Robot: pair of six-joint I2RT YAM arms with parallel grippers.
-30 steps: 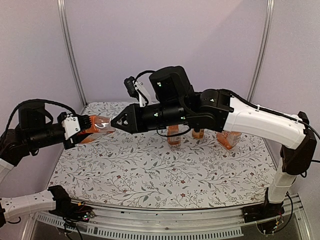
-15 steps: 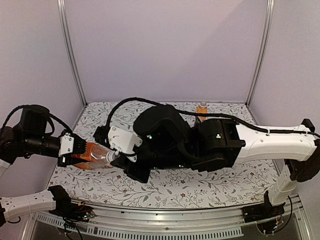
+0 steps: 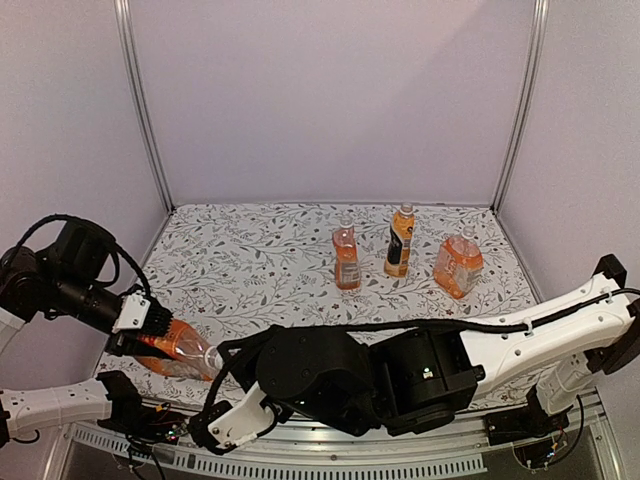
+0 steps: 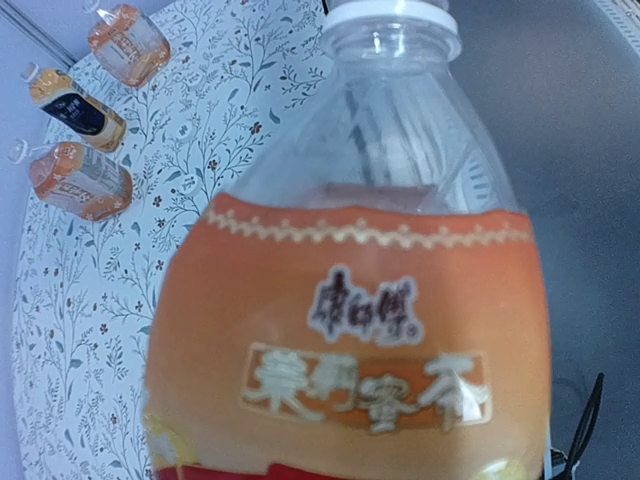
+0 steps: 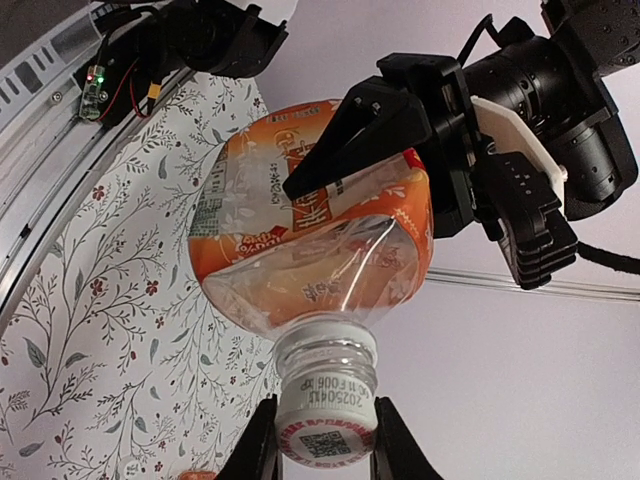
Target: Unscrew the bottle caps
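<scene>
Four small round white caps were all seated on bottles of orange drink. Three faced straight up on upright bottles toward one o'clock on the table: the left cap [image 3: 345, 222], the middle cap [image 3: 404, 208] farthest back, and the right cap [image 3: 465, 231] on a squat bottle. The fourth cap [image 5: 327, 428], ribbed with dark print on its side and top, sat on the tilted bottle [image 3: 170, 352] at eight o'clock, aimed toward four o'clock, pinched between the right gripper [image 5: 325, 452] fingers.
</scene>
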